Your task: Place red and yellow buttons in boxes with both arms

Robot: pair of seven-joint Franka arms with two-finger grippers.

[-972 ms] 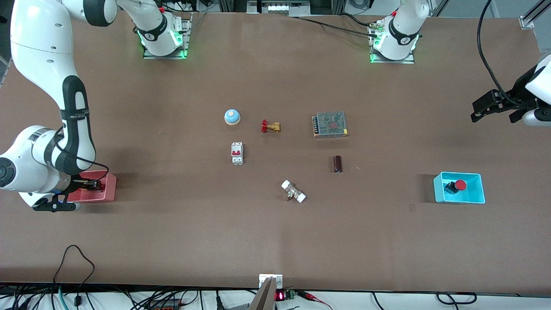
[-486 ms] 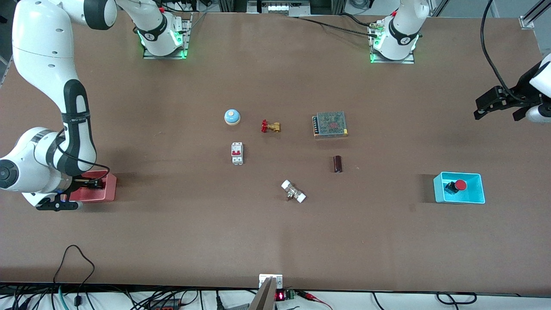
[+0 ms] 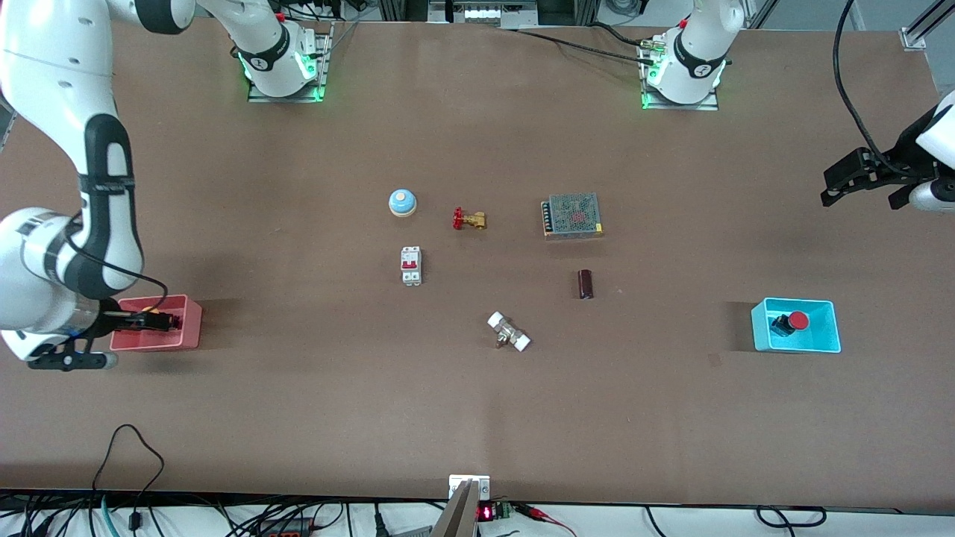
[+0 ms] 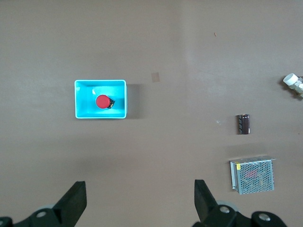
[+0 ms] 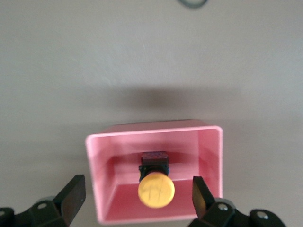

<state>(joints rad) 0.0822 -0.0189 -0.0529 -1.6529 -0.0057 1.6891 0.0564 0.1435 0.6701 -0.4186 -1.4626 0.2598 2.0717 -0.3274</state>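
Note:
The yellow button [image 5: 156,189] lies in the pink-red box [image 5: 208,156], free of any grip; a bit of its cap shows in the front view [image 3: 151,309]. My right gripper [image 3: 166,321] hangs over that box [image 3: 190,332], open, its fingers [image 5: 71,195] on either side of the yellow button. The red button [image 3: 798,321] lies in the cyan-blue box [image 3: 761,332] at the left arm's end. My left gripper [image 3: 858,175] is open and empty, high over the table. In its wrist view [image 4: 137,203] the cyan box [image 4: 78,101] and red button [image 4: 102,101] show below.
Mid-table lie a blue dome [image 3: 402,202], a brass valve [image 3: 468,219], a white circuit breaker [image 3: 411,265], a mesh power supply [image 3: 572,215], a dark cylinder [image 3: 586,284] and a white-ended fitting [image 3: 509,332].
My right arm has risen and drawn back toward its end of the table, uncovering the yellow button in the pink box. My left gripper rose slightly, then held still.

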